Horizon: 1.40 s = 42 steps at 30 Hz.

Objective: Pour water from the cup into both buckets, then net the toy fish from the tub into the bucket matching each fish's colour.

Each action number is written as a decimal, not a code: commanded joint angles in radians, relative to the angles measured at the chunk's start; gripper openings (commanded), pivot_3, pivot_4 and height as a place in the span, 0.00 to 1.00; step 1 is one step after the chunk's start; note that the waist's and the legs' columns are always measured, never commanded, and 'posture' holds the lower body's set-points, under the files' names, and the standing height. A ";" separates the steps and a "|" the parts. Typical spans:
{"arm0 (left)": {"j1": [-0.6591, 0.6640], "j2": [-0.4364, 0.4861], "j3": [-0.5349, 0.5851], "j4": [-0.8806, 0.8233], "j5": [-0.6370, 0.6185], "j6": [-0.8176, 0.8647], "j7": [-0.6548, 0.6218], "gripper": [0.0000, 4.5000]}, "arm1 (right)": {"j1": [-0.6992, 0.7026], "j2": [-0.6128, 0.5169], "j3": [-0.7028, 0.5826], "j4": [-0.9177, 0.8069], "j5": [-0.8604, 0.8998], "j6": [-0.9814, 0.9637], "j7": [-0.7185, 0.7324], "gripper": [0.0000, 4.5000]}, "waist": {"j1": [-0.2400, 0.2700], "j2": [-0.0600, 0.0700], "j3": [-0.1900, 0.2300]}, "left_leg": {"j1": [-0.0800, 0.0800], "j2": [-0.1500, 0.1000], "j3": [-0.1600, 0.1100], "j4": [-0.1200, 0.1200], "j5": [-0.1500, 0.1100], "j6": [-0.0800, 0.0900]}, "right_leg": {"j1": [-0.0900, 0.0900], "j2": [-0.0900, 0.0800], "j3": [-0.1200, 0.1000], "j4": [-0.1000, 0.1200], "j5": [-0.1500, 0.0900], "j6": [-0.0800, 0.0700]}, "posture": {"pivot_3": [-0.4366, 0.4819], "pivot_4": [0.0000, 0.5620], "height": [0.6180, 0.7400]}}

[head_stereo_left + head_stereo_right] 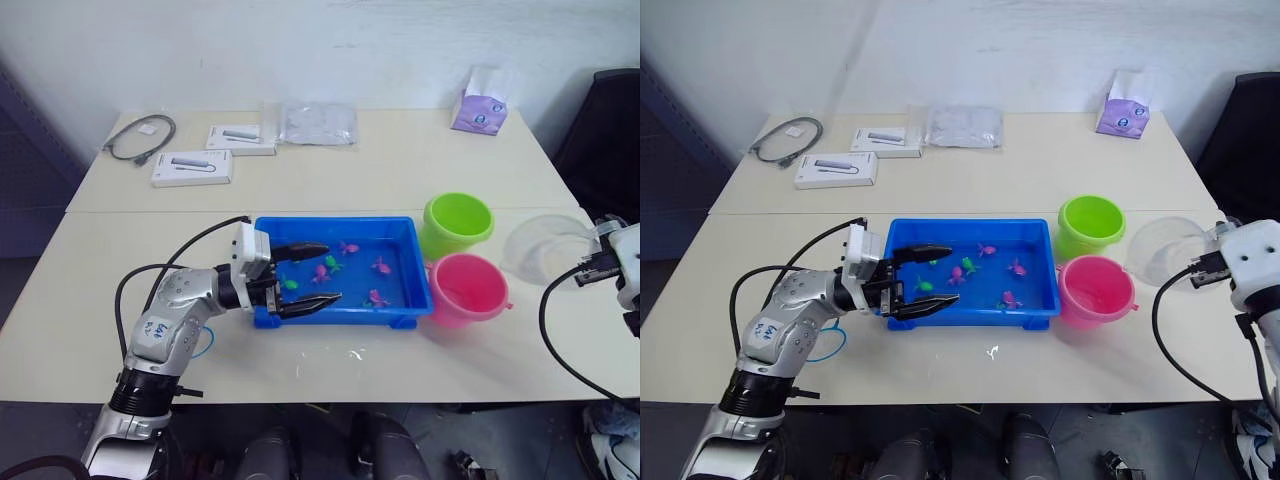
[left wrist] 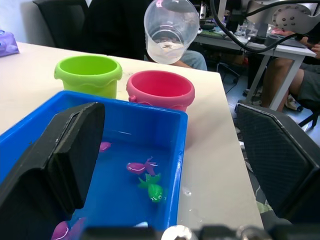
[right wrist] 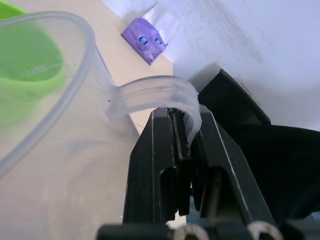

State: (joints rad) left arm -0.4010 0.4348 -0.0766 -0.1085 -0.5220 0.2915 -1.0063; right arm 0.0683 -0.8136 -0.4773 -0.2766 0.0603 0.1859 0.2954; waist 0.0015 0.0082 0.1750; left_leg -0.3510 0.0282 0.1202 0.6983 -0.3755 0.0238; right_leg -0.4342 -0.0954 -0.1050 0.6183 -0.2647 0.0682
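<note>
The blue tub (image 1: 400, 222) holds water with several toy fish, pink ones (image 1: 381, 266) and green ones (image 1: 332, 263). My left gripper (image 1: 330, 272) is open over the tub's left end, one finger above the water and one along the near rim. The lime green bucket (image 1: 457, 222) and the pink bucket (image 1: 467, 288) stand just right of the tub. My right gripper (image 3: 184, 131) is shut on the handle (image 3: 150, 92) of the clear cup (image 1: 545, 248), held right of the buckets. The net's blue ring (image 1: 830, 347) peeks out from under my left forearm.
Two white boxes (image 1: 192, 167), a grey cable (image 1: 140, 137) and a clear bag (image 1: 318, 124) lie at the table's far side. A purple tissue pack (image 1: 479, 112) sits far right. A black chair (image 1: 605, 140) stands beyond the right edge. Water drops (image 1: 355, 352) dot the table before the tub.
</note>
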 commanded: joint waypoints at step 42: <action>-0.012 -0.053 -0.006 0.027 0.068 -0.096 0.014 1.00 | -0.061 -0.006 0.015 0.122 -0.309 -0.408 -0.004 0.02 | -0.002 0.000 0.000 | 0.000 0.000 0.000 0.000 0.001 0.000 | 0.000 0.000 0.000 0.000 0.000 0.000 | 0.48 0.27 1.00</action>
State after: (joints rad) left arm -0.4065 0.3806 -0.0967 -0.0665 -0.4573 0.2124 -0.9963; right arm 0.0221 -0.8273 -0.4343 -0.1431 -0.2910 -0.2338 0.3063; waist -0.0002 0.0080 0.1751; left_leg -0.3506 0.0287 0.1200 0.6987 -0.3750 0.0235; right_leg -0.4338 -0.0956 -0.1051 0.6185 -0.2648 0.0682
